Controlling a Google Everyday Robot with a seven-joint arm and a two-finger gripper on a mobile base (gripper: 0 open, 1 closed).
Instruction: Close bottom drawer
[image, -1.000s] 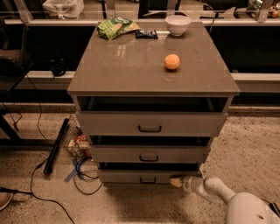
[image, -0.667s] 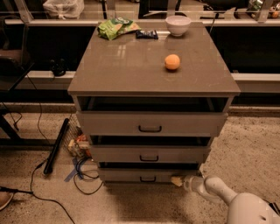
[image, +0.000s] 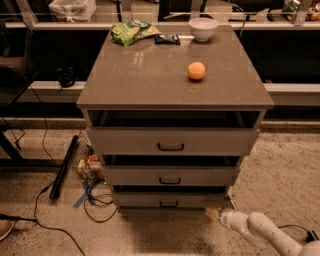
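The bottom drawer (image: 145, 200), lowest under the front edge of the counter (image: 150, 75) and seemingly a little open, wants a straight, level push inward from the gripper (image: 214, 214), low below the front-right corner, its grip unreadable from here.

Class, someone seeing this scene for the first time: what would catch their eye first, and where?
The orange stands out on the grey cabinet top, right of centre, with a white bowl and green bag at the back edge. Low down, the white arm's gripper sits by the right corner of the bottom drawer.
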